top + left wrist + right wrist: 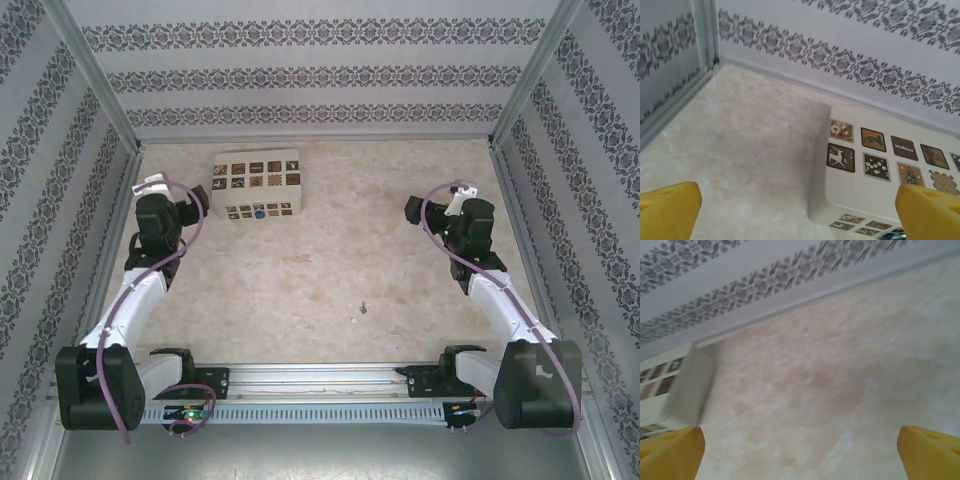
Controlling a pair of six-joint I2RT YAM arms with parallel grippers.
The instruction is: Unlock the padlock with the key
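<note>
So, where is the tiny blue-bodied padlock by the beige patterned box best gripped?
Probably the padlock by its blue body, from above or the near side: the beige box stands right behind it. Its pose is too small to tell.

table [330, 270]: smooth, marbled | box [257, 183]: matt (squares printed) | left fingertips [670, 210]: yellow plastic, matt

light: bright, even — shadows faint | right wrist view: blurred | top view: soft, washed-out
</note>
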